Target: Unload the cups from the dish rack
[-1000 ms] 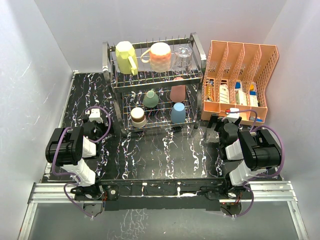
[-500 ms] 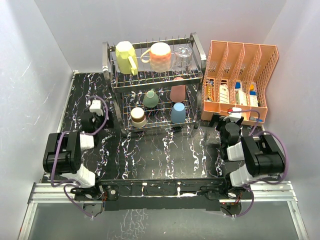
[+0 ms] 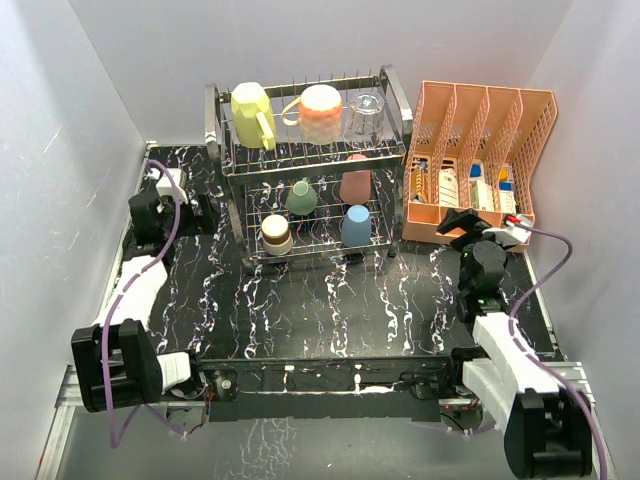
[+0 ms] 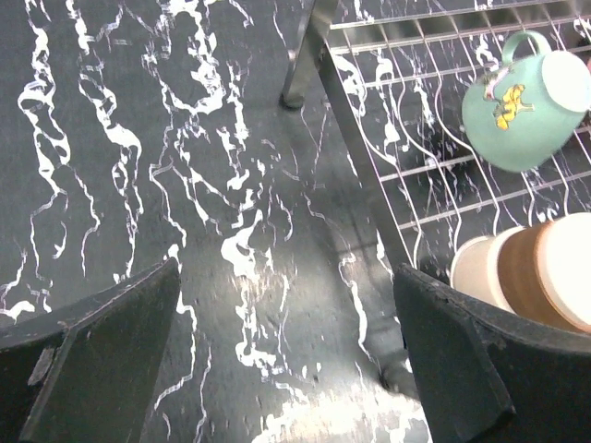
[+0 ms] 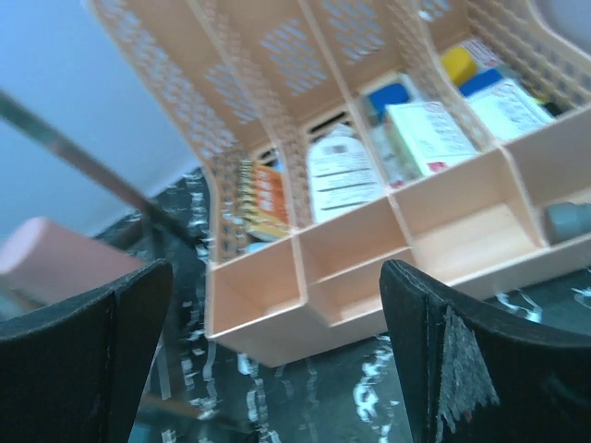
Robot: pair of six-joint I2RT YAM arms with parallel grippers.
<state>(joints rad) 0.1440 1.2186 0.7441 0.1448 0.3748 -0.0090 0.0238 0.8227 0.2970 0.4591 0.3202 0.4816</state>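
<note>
Rack (image 3: pixel 212 120) sits upper centre of top view. All 7 cups on it, none unloaded yet.
Top tier, L to R: yellow mug (image 3: pixel 252 115), peach mug (image 3: pixel 320 112), glass (image 3: pixel 365 116).
Lower tier: teal cup (image 3: pixel 301 197), salmon cup (image 3: pixel 356 185), blue cup (image 3: pixel 356 226), brown/white cup (image 3: pixel 275 233).

L gripper (image 3: pixel 198 213) at left of top view, well above table (image 3: pixel 330 300), just beside rack's side frame. Jaws spread wide, nothing between them. In its wrist view brown/white cup is at right edge, teal above it, rack's leg upper centre.

R gripper (image 3: pixel 478 225) at right of top view. Jaws wide apart, empty. It faces the organiser (image 3: pixel 480 110), not the rack.

Risks (my read):
- L goes straight in fr. the side: finger catches frame or leg, shoves whole rack, cups tip.
- Lower cups sit under top tier w/ little headroom. A steep lift knocks the wires above and the cup slips.
- Brown/white and teal sit close. Wide jaws may nudge the neighbour.
- R swinging twd rack may clip organiser's near corner.
- Glass looks slick and hard to judge, prob. the worst grip.
</note>
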